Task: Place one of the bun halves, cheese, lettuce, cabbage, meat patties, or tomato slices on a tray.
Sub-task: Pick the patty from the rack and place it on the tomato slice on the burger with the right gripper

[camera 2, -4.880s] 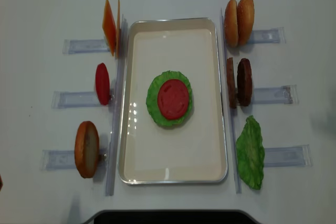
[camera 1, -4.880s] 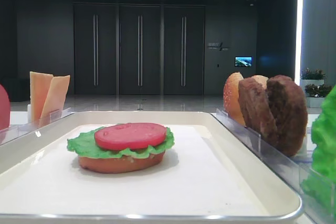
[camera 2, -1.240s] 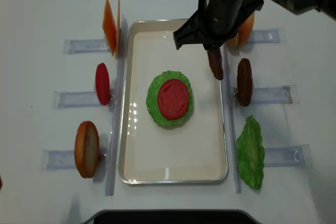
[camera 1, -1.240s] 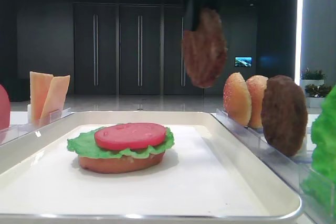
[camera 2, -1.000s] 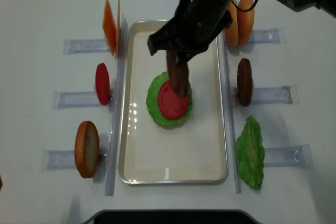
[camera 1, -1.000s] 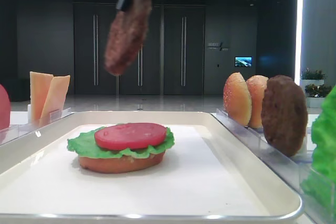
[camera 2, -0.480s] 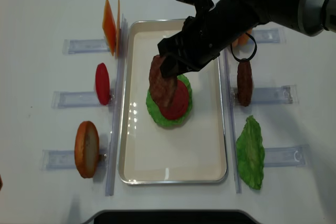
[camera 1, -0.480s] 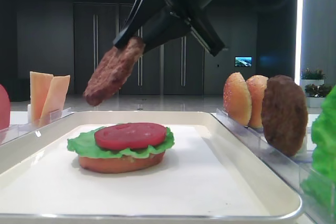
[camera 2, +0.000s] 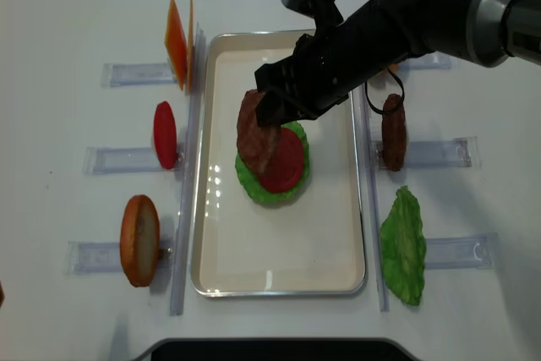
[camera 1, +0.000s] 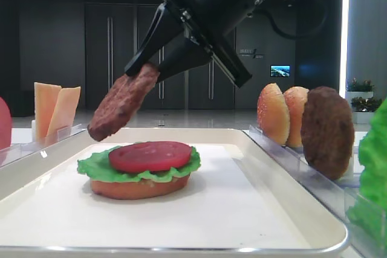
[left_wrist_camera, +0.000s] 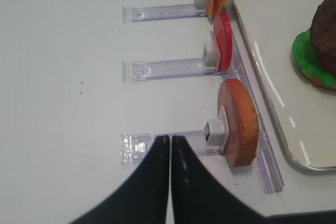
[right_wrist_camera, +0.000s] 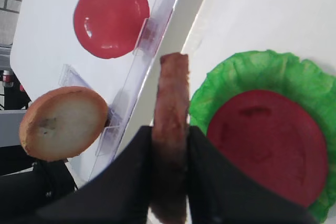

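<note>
Right fingers: pinched on the edge of a meat patty, one dark finger on each flat face.
Right gripper: reached across from the right, over the tray.
Left gripper: fingers pressed together, nothing between them, above the bare table beside the clear racks.
Held patty: tilted, low end hanging just above the left edge of the stack, not touching it in the low front view.
Stack on tray: flat bun half at the bottom, lettuce on it, tomato slice on top.
Second patty: stood on edge in a rack right of the tray.
Right of tray also: two seeded bun halves on edge, and another lettuce leaf.
Left of tray: cheese slices, a tomato slice, and a bun half, each upright in a rack.
</note>
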`<move>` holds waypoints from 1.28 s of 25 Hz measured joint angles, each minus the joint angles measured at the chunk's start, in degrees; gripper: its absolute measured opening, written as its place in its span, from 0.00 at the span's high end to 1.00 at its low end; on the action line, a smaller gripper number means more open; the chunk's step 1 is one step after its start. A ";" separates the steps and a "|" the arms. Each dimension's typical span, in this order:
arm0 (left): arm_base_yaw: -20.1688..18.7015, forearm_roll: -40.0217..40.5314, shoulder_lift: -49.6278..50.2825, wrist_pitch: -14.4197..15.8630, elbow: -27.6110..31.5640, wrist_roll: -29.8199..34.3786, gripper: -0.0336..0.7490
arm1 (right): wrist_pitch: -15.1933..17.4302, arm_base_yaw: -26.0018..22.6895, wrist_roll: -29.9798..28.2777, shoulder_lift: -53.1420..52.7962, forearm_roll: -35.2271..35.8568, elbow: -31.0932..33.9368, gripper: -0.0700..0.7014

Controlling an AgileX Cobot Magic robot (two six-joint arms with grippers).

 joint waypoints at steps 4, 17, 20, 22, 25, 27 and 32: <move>0.00 0.00 0.00 0.00 0.00 0.00 0.96 | 0.05 0.12 -0.80 0.54 0.05 0.00 0.74; 0.00 0.00 0.00 0.00 0.00 0.00 0.96 | -0.04 0.12 -1.01 0.54 -1.40 0.00 0.74; 0.00 0.00 0.00 0.00 0.00 0.00 0.96 | -1.05 0.12 -1.01 0.54 -0.96 1.22 0.74; 0.00 0.00 0.00 0.00 0.00 0.00 0.96 | -2.30 0.12 -1.06 0.54 -0.84 2.64 0.74; 0.00 0.00 0.00 0.00 0.00 0.00 0.96 | -3.06 0.12 -1.20 0.54 -0.20 3.48 0.74; 0.00 0.00 0.00 0.00 0.00 0.00 0.96 | -3.20 0.12 -1.30 0.54 0.20 3.72 0.74; 0.00 0.00 0.00 0.00 0.00 0.00 0.96 | -3.44 0.12 -1.37 0.54 0.25 3.83 0.74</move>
